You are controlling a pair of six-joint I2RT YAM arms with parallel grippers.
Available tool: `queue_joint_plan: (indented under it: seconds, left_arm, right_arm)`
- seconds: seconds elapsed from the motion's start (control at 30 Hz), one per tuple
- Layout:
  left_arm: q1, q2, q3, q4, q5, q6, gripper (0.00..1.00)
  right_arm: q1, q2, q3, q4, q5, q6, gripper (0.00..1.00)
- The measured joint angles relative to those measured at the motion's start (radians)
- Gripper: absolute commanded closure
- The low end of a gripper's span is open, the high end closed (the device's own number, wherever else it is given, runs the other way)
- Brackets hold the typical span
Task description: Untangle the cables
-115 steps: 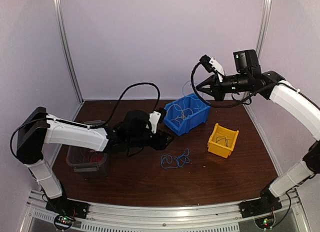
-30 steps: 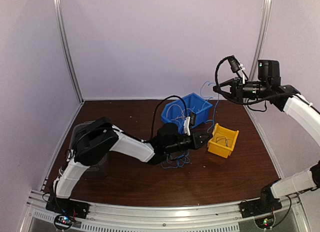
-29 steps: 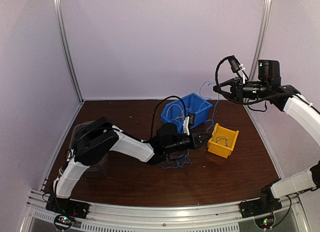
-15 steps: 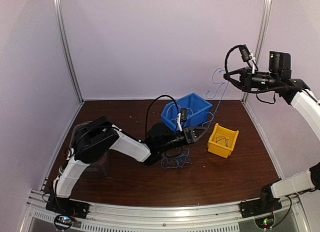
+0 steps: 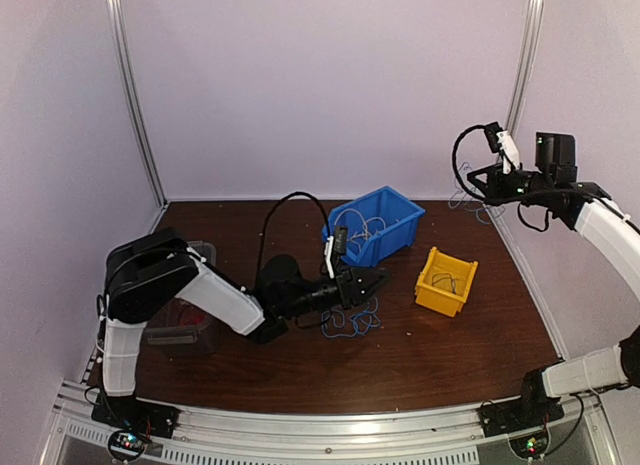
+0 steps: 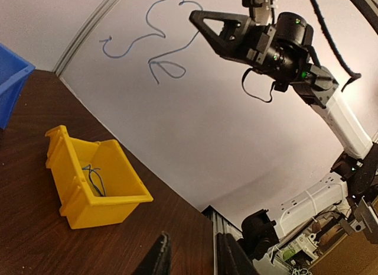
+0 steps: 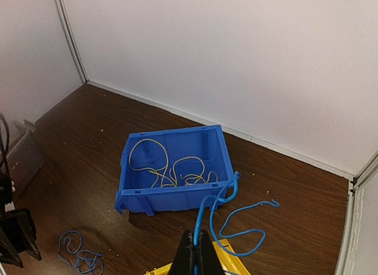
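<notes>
Cables, thin curly wires: one blue wire (image 7: 198,230) pinched in the clenched right gripper (image 5: 478,180), high at far right, tail dangling free. Loose blue tangle (image 5: 350,322) lies on the dark wooden table (image 5: 300,375), just beside the left gripper (image 5: 372,278), jaws parted, empty. Advice: carry the lifted strand slowly, clear of the blue plastic bin (image 5: 392,223) to avoid snags.
</notes>
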Motion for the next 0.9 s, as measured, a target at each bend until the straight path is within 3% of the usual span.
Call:
queue_joint_plan:
  seconds: [0.33, 0.67, 0.9]
  left_arm:
    - [0.0, -0.187, -0.072, -0.091, 0.0, 0.14, 0.68]
    - [0.0, -0.35, -0.114, -0.285, -0.034, 0.267, 0.68]
    - [-0.001, -0.405, -0.128, -0.379, -0.083, 0.328, 0.67]
  right_arm:
    - [0.0, -0.086, -0.124, -0.029, 0.008, -0.098, 1.0]
    - [0.0, -0.102, -0.273, -0.038, 0.009, -0.134, 1.0]
    - [0.0, -0.097, -0.352, -0.032, 0.01, -0.157, 1.0]
